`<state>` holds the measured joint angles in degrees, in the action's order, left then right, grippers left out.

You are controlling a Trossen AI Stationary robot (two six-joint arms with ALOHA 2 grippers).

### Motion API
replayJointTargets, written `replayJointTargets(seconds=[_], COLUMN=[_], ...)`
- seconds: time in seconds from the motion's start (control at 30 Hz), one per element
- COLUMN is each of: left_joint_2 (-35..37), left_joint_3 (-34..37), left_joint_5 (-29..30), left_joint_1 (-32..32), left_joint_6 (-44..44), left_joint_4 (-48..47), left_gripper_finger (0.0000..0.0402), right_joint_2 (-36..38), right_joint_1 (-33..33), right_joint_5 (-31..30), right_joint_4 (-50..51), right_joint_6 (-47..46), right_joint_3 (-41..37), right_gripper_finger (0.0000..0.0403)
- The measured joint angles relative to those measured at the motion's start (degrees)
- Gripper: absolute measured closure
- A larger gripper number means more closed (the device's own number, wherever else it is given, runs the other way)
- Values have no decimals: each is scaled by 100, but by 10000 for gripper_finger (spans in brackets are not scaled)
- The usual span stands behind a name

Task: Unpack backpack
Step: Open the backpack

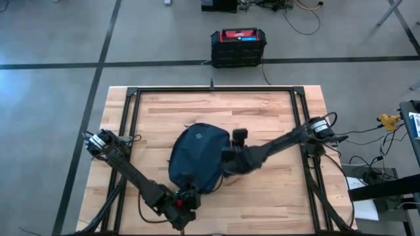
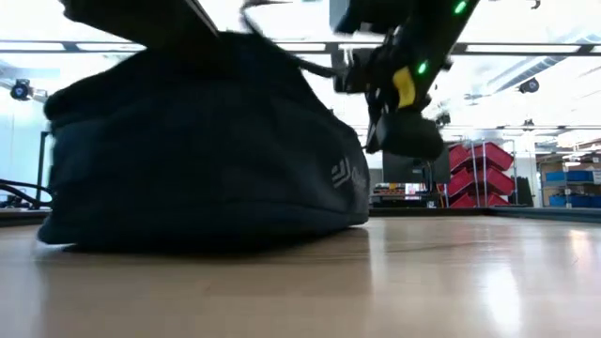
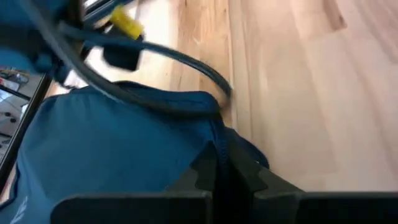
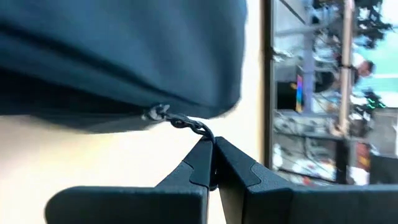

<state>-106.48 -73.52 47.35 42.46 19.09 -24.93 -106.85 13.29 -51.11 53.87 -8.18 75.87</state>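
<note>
A dark navy-blue soft fabric backpack [image 1: 197, 157], rounded and oblong with a small pale logo [image 2: 346, 175] on its front, lies near the middle of the light wooden table [image 1: 275, 118], somewhat toward the near edge. The right end effector [image 4: 213, 163] sits at the backpack's right side, its fingers [image 4: 198, 163] clenched together on a small metal zipper pull [image 4: 186, 124] that hangs off the bag's seam. The left end effector [image 3: 222, 177] is at the backpack's near end, close to the table's near edge, with its fingers [image 3: 202, 174] pinched on a fold of the blue fabric. A dark cable [image 3: 155, 53] arches over the bag in the left wrist view. Beyond the table's far edge, on the grey floor, stands a black box with a red top [image 1: 238, 46].
</note>
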Motion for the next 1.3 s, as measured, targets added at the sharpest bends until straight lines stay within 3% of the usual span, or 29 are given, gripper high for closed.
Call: replayJointTargets(seconds=[0.23, 0.5, 0.83, 0.97, 1.07, 1.3], left_joint_2=[22, 134, 534, 726, 741, 717], left_joint_3=[0, 2, 2, 2, 2, 2], left_joint_5=[280, 84, -494, -747, -962, -1626], left_joint_1=[15, -162, -598, -800, -978, -1435], left_joint_6=[212, 302, 133, 153, 131, -180], left_joint_4=[-336, -481, -496, -435, -317, 176], left_gripper_finger=[401, 402, 402, 401, 401, 401], right_joint_2=[24, 123, 1068, 1281, 1282, 976], right_joint_1=[-820, -502, 609, 1227, 1665, 2020], right_joint_5=[148, 269, 342, 696, 812, 1067], right_joint_4=[-151, -399, -409, -547, -1271, -4309], right_joint_6=[660, 1211, 889, 550, 450, 1169], right_joint_3=[-159, -150, -163, -213, -443, -1418], right_gripper_finger=[403, 392, 256, 208, 185, 170])
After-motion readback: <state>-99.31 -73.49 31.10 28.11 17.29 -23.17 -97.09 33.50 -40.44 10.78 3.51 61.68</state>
